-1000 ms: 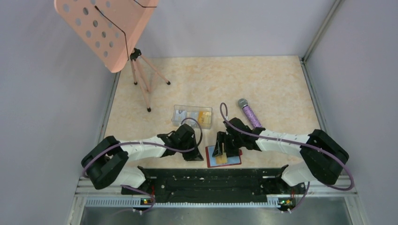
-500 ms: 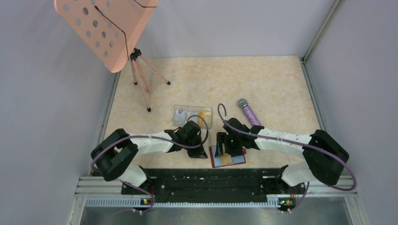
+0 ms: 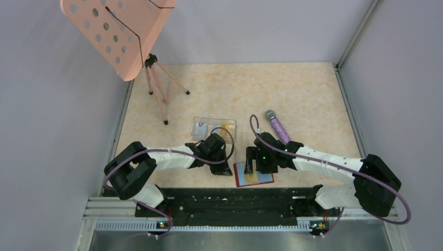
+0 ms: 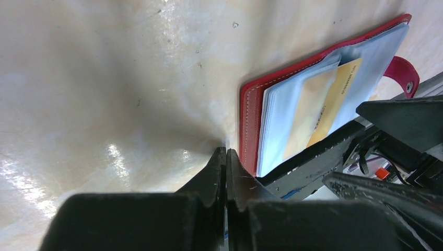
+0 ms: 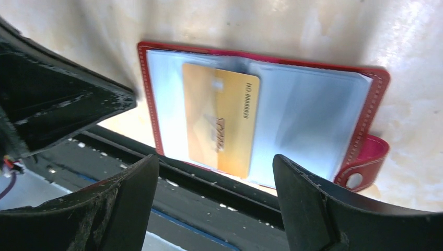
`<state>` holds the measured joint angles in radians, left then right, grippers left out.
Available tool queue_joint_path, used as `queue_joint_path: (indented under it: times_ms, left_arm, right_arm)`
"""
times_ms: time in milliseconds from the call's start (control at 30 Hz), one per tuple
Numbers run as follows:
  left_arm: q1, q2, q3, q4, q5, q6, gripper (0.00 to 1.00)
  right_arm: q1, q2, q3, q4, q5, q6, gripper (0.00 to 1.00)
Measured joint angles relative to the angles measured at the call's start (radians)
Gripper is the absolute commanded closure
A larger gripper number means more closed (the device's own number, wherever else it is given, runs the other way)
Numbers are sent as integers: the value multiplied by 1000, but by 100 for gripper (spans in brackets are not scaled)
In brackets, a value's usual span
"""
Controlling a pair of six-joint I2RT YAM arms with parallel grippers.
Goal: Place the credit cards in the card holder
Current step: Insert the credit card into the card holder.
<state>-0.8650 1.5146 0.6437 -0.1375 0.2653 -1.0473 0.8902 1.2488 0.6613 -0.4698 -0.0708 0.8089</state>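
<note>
- A red stitched card holder point(image 5: 308, 120) with clear plastic sleeves is seen lying open on the beige marbled table point(image 3: 292, 89), at its near edge, with the snap tab at the holder's right side.
- A yellow-orange plastic credit card point(image 5: 219, 123) is laid on the holder's left page; how far it is tucked under the sleeve cannot be told.
- The right gripper point(image 5: 215, 162) is held above the holder with its fingers spread wide. Nothing is gripped, and in the wrist view the card is framed in the gap between them.
- The left gripper point(image 4: 225, 154) is pressed fully closed on nothing, its tips set down on the table just beside the holder's left edge.
- Farther out, a clear plastic box point(image 3: 197, 125) with more cards point(image 3: 228, 128) is found behind the left gripper.
- A purple glittery microphone point(image 3: 277, 125) is laid beyond the right arm.
- A pink perforated music stand point(image 3: 117, 36) is placed at the far left.
</note>
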Motion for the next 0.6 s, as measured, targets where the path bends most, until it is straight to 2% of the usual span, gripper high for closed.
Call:
queue_joint_path:
  times_ms: [133, 333, 533, 600]
  left_arm:
    - [-3, 1, 9, -6, 0, 3, 100]
    - [-22, 50, 47, -2, 11, 3, 100]
    - [-29, 71, 69, -10, 15, 3, 100]
    - [-33, 82, 87, -27, 14, 8, 100]
  right_arm:
    - [0, 0, 0, -40, 29, -6, 21]
    - [0, 13, -30, -2, 18, -15, 28]
    - [0, 88, -33, 122, -69, -19, 45]
    - [0, 95, -32, 132, -80, -22, 54]
